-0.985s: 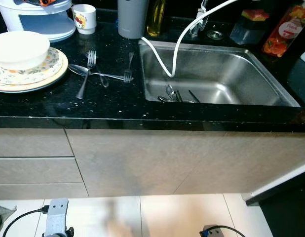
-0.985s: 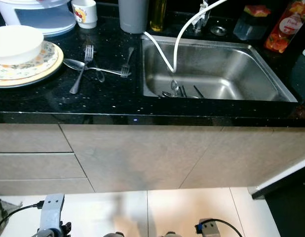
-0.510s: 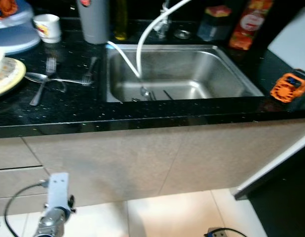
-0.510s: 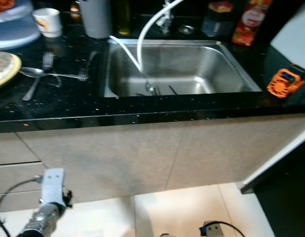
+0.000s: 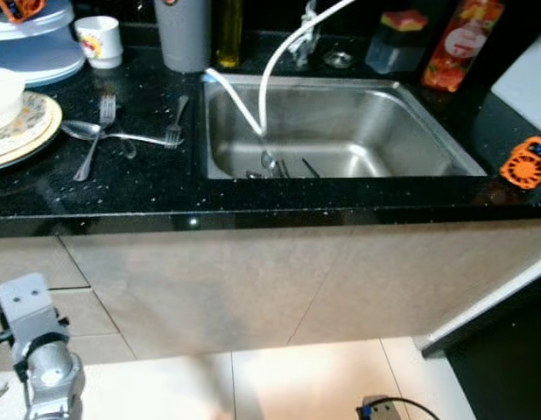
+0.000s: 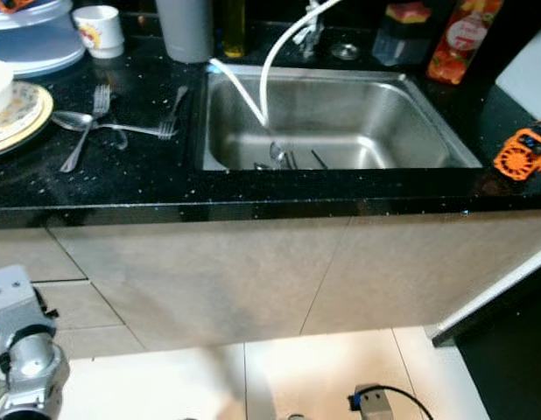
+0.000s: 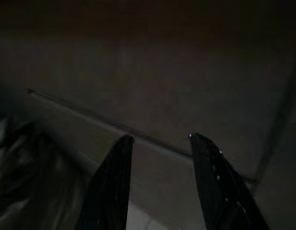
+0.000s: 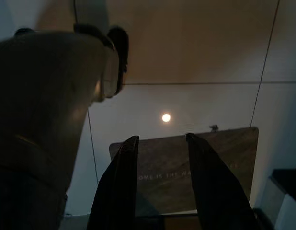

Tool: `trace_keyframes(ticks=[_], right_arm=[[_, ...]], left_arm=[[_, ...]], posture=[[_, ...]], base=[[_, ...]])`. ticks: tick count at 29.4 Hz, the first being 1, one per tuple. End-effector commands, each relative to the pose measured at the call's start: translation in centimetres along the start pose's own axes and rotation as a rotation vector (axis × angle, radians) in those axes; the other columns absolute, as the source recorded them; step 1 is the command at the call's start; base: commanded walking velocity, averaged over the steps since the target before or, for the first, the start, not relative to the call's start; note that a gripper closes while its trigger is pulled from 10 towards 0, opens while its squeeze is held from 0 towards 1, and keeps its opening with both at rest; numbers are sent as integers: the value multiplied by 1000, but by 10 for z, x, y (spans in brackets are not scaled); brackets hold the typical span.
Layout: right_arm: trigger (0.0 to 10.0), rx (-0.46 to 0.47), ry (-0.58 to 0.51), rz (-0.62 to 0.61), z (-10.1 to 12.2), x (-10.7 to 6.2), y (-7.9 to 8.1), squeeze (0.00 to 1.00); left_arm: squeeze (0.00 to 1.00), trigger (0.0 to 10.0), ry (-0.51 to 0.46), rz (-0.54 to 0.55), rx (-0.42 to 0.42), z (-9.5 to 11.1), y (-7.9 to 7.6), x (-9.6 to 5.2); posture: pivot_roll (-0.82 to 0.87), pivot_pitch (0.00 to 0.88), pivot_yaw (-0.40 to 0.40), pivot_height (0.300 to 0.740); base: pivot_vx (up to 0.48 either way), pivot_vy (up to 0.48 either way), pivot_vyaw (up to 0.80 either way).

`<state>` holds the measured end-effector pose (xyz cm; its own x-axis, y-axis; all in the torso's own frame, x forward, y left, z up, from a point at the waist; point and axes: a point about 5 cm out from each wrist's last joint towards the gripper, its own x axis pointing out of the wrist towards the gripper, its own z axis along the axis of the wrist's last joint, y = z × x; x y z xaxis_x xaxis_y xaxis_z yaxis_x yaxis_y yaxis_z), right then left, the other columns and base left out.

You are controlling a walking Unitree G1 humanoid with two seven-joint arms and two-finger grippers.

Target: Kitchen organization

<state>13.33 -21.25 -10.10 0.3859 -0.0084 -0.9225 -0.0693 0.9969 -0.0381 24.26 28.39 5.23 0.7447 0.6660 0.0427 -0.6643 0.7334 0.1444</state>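
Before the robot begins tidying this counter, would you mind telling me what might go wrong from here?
The orange gadget sits at the black counter's front edge; an arm sweep might knock it off. The white hose drapes into the steel sink above the cutlery there and could snag a reaching gripper. The crossed forks and spoons lie flat and overlapping, so lifting one may drag another.

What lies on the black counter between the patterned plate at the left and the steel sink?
In the left eye view, between the patterned plate and the stainless steel sink, two silver forks and two silver spoons lie on the black counter.
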Motion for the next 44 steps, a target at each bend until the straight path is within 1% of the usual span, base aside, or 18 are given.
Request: trace_keyframes(ticks=[1, 2, 3, 5, 8, 12, 13, 14, 16, 18, 21, 22, 25, 29, 32, 37, 39, 44], right_arm=[[10000, -1, 8, -3, -1, 0, -2, 0], [10000, -2, 3, -2, 1, 0, -1, 0], [10000, -6, -2, 0, 3, 0, -1, 0], [10000, -6, -2, 0, 3, 0, -1, 0], [10000, -7, -4, 1, 5, 0, -1, 0], [10000, 2, -10, 7, 7, 1, 1, 0], [10000, 2, -10, 7, 7, 1, 1, 0], [10000, 6, -15, 11, 9, 1, 2, 0], [10000, 6, -15, 11, 9, 1, 2, 0], [10000, 9, -17, 12, 10, 1, 3, 0], [10000, 17, -20, 15, 11, 1, 4, 0], [10000, 17, -20, 15, 11, 1, 4, 0], [10000, 19, -18, 16, 11, 2, 5, 0], [10000, 20, -17, 17, 11, 2, 5, 0], [10000, 24, -14, 17, 9, 2, 6, 0], [10000, 23, -8, 17, 6, 2, 6, 0], [10000, 25, 0, 17, 2, 1, 7, 0], [10000, 29, 6, 15, -1, 1, 6, 0]], left_arm=[[0, 10000, -65, -91, 5, 11, -13, -6], [0, 10000, -113, -211, -14, 21, -28, -10], [0, 10000, -230, -459, 4, 43, -55, -22], [0, 10000, -230, -459, 4, 43, -55, -22], [0, 10000, -334, -770, 14, 62, -86, -42], [0, 10000, -357, -1020, -39, 84, -109, -62], [0, 10000, -357, -1020, -39, 84, -109, -62], [0, 10000, -360, -1172, -62, 95, -120, -76], [0, 10000, -360, -1172, -62, 95, -120, -76], [0, 10000, -354, -1265, -65, 99, -125, -85], [0, 10000, -305, -1647, -47, 108, -129, -120], [0, 10000, -305, -1647, -47, 108, -129, -120], [0, 10000, -273, -1907, 30, 116, -121, -137], [0, 10000, -337, -1902, -19, 141, -121, -130], [0, 10000, -519, -1704, -167, 199, -122, -98], [0, 10000, -622, -1507, -239, 235, -120, -72], [0, 10000, -607, -1258, -289, 260, -120, -36], [0, 10000, -599, -1166, -283, 266, -120, -25]], posture=[[178, 99, -83, 740], [184, 102, -86, 740], [185, 101, -89, 740], [185, 101, -89, 740], [185, 103, -89, 740], [178, 102, -86, 740], [178, 102, -86, 740], [169, 98, -80, 740], [169, 98, -80, 740], [167, 97, -77, 740], [161, 92, -79, 740], [161, 92, -79, 740], [159, 88, -80, 740], [157, 88, -78, 740], [158, 90, -80, 740], [158, 96, -82, 740], [147, 105, -79, 740], [136, 110, -73, 740]], base=[[0, 0, 0], [0, 0, 0], [0, 0, 0], [0, 0, 0], [0, 0, 0], [0, 0, 0], [0, 0, 0], [0, 0, 0], [0, 0, 0], [0, 0, 0], [0, 0, 0], [0, 0, 0], [0, 0, 0], [0, 0, 0], [0, 0, 0], [0, 0, 0], [0, 0, 0], [0, 0, 0]])
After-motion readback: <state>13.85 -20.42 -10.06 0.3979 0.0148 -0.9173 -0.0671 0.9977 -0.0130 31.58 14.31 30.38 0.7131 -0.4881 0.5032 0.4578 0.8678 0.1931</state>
